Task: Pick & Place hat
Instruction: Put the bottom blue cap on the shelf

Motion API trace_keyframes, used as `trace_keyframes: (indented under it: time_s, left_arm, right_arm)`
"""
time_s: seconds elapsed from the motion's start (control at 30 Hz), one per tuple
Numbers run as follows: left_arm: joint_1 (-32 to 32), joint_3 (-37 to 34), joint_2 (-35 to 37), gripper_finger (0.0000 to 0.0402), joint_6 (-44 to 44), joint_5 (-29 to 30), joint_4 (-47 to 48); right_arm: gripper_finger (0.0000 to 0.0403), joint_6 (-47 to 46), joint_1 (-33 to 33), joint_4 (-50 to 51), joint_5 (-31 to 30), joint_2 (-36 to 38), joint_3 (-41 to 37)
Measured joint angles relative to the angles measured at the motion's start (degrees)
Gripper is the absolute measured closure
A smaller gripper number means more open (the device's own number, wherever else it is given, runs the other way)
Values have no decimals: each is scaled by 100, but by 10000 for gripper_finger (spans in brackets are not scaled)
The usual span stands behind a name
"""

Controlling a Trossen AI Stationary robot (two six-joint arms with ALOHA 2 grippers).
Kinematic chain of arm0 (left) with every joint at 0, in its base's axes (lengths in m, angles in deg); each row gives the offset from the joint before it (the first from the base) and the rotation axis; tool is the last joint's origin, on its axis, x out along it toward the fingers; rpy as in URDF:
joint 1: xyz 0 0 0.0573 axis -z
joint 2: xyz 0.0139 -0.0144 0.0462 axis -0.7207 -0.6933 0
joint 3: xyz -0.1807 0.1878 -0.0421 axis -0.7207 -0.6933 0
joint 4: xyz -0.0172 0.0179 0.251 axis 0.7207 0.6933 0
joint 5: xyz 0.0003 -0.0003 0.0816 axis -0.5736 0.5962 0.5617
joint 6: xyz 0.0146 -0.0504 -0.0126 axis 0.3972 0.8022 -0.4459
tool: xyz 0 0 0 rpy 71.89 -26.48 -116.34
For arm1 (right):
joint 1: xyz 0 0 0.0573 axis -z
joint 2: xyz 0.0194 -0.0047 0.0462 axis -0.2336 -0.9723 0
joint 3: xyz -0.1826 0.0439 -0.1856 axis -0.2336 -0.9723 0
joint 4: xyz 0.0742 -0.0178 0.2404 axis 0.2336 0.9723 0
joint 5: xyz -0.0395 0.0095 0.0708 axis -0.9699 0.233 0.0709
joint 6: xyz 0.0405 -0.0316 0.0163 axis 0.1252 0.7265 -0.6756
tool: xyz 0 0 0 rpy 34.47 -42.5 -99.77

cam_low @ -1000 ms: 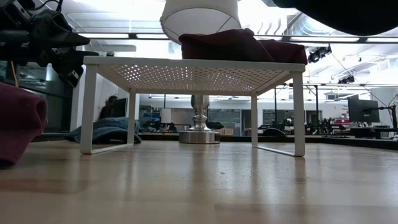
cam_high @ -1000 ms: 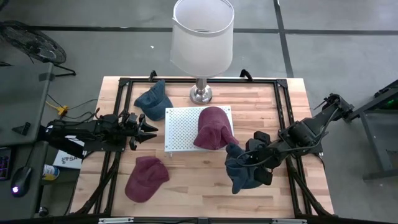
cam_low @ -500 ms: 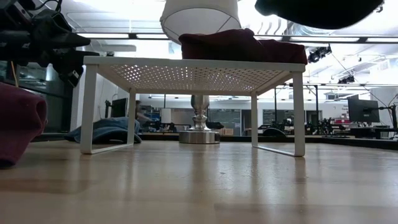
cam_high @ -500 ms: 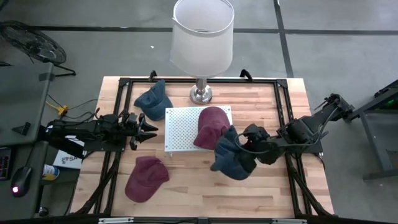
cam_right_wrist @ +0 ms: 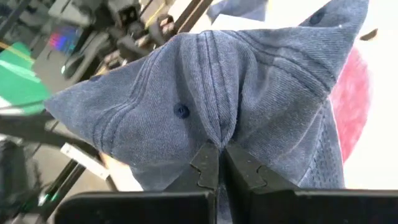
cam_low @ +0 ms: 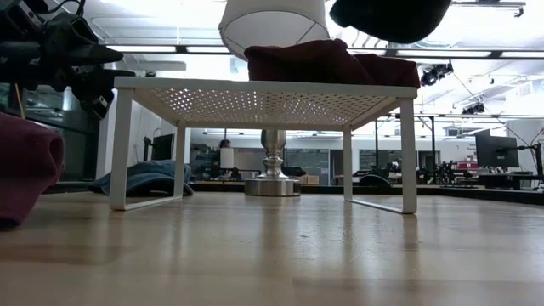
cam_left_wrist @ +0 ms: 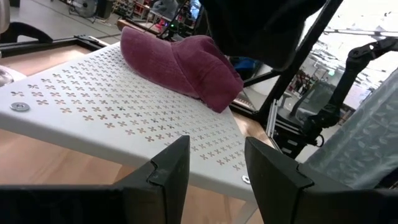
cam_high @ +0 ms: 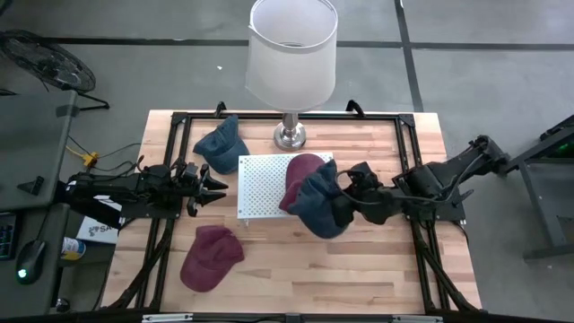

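Note:
My right gripper [cam_high: 352,193] is shut on a blue cap [cam_high: 318,205], which it carries in the air over the right edge of the white perforated rack [cam_high: 260,184]. A maroon cap [cam_high: 303,182] lies on that rack's right part, partly under the blue cap. In the low view the blue cap [cam_low: 389,17] hangs above the rack's top. My left gripper [cam_high: 213,187] is open and waits just left of the rack. Another maroon cap [cam_high: 208,257] and another blue cap [cam_high: 221,145] lie on the table. My right gripper pinches a gathered fold of the blue cap's crown [cam_right_wrist: 214,134] between its two fingers, near the top button [cam_right_wrist: 181,111]. The fingers slant down from the table's right side. The cap is lifted clear, and its cloth is drawn into creases toward the fingertips.
A lamp with a white shade [cam_high: 291,54] stands on a metal base [cam_high: 289,136] behind the rack at the table's far edge. A black frame [cam_high: 179,121] runs round the tabletop. Bare wood [cam_high: 296,269] lies between the near maroon cap and the right arm.
My right gripper has moved from the table's near right toward the rack, leftward, farther and upward, carrying the blue cap. The cap has gone from hanging right of and nearer than the rack to overlapping the maroon cap on it. My left arm has kept still.

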Motion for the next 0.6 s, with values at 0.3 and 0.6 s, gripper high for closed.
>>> trace_keyframes:
  time_s: [0.3,0.6]
  left_arm:
    - [0,0,0,247,813,133,-17]
    - [0,264,-31,247,1258,-36,52]
  right_arm:
    - [403,720,201,-516,-129,-150,0]
    - [403,781,214,-673,-266,-154,0]
